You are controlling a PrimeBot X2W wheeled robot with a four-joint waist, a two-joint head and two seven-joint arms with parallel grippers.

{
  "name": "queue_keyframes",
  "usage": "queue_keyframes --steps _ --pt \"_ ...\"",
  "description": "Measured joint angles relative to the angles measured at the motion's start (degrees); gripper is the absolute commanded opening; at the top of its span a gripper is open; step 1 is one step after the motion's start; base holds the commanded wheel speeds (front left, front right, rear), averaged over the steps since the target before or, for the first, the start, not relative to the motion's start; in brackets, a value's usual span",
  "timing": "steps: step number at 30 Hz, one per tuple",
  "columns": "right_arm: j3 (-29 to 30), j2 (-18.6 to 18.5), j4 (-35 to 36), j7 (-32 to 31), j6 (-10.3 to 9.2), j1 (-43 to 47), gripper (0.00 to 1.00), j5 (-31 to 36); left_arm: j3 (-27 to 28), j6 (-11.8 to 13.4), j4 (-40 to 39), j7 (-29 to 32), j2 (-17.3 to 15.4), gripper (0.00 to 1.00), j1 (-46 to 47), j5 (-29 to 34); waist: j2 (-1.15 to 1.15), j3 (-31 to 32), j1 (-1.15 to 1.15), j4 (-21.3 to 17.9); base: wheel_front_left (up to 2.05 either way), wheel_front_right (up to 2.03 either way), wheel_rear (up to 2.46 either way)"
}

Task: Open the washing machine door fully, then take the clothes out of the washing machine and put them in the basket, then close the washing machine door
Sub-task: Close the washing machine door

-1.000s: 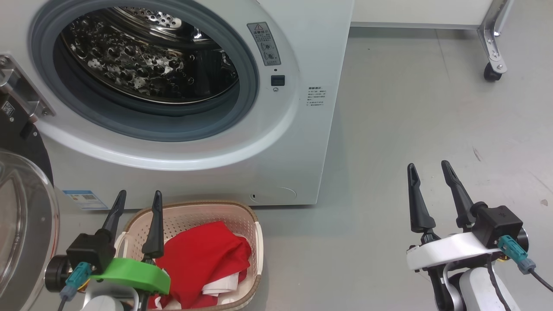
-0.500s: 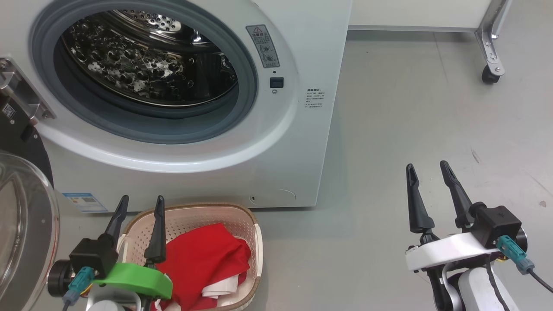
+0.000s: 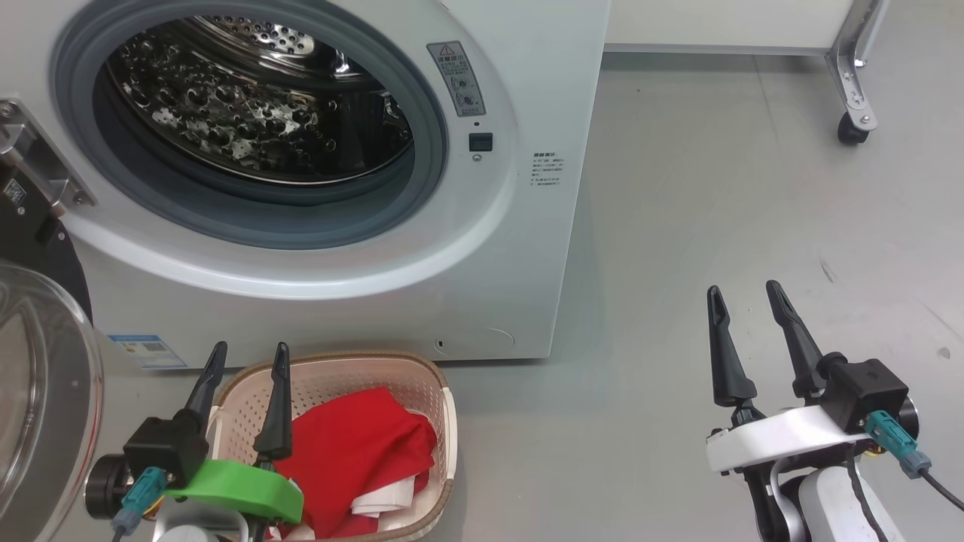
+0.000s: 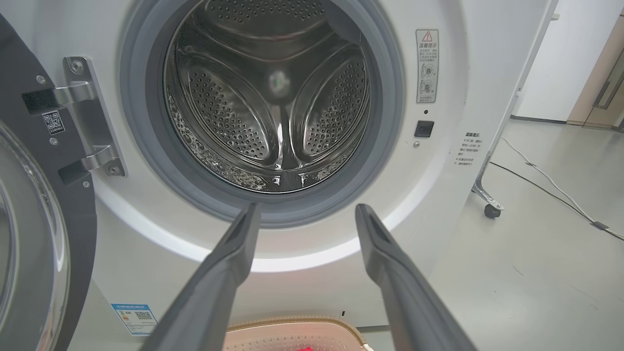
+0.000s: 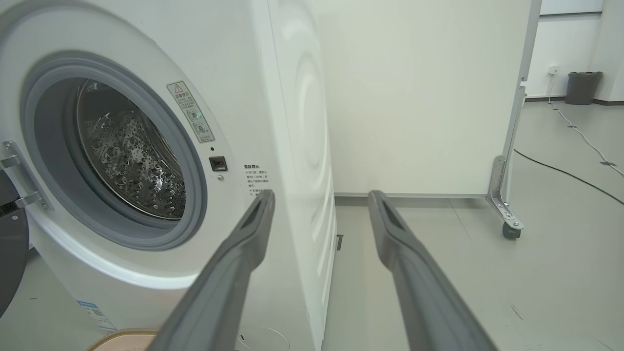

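Washing machine door (image 3: 45, 263) open leftward, bowl (image 3: 45, 406) outward; left hand (image 3: 250, 346) and right hand (image 3: 743, 287) wide, empty.

2 black fingers (image 3: 725, 354) each – left gripper (image 3: 251, 346) green-collared, right gripper (image 3: 743, 287) white.

From head, washing machine (image 3: 527, 248) seen steeply downward; from left wrist, faced level, near (drum (image 4: 273, 97) head-on); from right wrist, obliquely. Drum shared.

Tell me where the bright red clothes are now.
In the head view, the bright red clothes lie inside the cream perforated basket at lower left, before the white washing machine.
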State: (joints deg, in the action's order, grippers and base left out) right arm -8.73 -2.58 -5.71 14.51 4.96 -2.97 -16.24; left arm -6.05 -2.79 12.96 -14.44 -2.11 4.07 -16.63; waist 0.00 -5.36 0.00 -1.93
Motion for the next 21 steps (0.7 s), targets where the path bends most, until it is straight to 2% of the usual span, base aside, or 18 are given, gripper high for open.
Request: queue_keyframes --steps 15,21 --pt "0.3 0.0 0.3 0.0 0.0 0.0 1.0 0.0 -0.3 0.1 -0.5 0.0 0.0 1.0 0.0 0.0 0.0 -1.5 0.0 0.4 -0.85 0.85 0.0" --pt "0.2 0.0 0.2 0.0 0.0 0.0 1.0 -0.2 0.4 1.5 -0.7 0.0 0.0 1.0 0.0 0.3 0.0 -1.7 0.0 0.7 -1.11 1.11 0.0"
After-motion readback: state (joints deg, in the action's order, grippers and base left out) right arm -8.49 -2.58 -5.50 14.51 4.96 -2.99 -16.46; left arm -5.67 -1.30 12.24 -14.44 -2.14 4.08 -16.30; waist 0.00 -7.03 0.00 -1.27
